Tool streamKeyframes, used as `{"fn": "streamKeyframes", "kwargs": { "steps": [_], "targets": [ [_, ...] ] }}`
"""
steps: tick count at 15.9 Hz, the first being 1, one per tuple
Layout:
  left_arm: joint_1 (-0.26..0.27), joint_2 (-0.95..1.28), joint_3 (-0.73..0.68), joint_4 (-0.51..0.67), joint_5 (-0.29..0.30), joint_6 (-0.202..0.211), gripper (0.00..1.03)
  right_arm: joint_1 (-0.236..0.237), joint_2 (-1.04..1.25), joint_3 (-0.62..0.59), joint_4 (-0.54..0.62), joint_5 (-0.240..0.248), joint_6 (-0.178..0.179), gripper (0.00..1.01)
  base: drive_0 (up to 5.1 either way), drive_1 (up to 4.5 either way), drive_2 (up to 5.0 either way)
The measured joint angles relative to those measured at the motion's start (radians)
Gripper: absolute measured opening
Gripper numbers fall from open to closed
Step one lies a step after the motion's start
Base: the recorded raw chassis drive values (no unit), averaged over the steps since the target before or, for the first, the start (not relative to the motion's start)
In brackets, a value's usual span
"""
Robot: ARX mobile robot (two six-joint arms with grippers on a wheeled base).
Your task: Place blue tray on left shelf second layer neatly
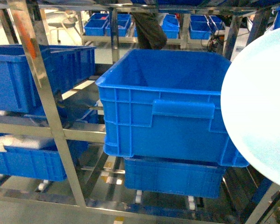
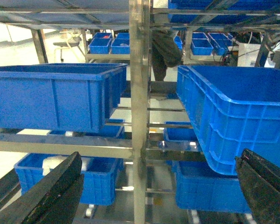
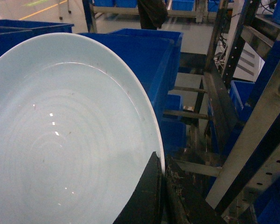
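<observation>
The right end effector point(image 3: 162, 186) pinches the rim of the blue tray point(image 3: 65, 140), holding it tilted on edge beside a blue crate point(image 1: 165, 100) on the metal shelf point(image 1: 46, 100). The left end effector point(image 2: 158, 191) is spread wide, holding nothing.

I am working in a warehouse or storeroom. Steel racks point(image 1: 46, 100) are standing in rows around me, their layers carrying deep blue ribbed crates point(image 1: 165, 105), some sitting one above another. Behind them another rack is holding more small blue bins point(image 1: 102, 23). A bare pale concrete floor point(image 3: 37, 7) with a yellow painted line is showing past the shelving, and a person point(image 1: 149, 28) is standing among the racks.
</observation>
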Motion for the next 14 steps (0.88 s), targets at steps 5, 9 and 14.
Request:
{"fn": "streamKeyframes", "kwargs": {
  "steps": [5,9,14],
  "targets": [
    [-0.001,0.0,0.0,0.0,0.0,0.0,0.98,0.005,0.0,0.0,-0.001,0.0,0.0,0.02,-1.4,-0.15,-0.7],
    [-0.001,0.0,0.0,0.0,-0.001,0.0,0.98,0.006,0.0,0.0,0.002,0.0,0.0,0.02,0.0,0.0,0.0],
    [-0.001,0.0,0.0,0.0,-0.001,0.0,0.98,0.006,0.0,0.0,0.002,0.0,0.0,0.02,0.0,0.0,0.0]
  ]
}}
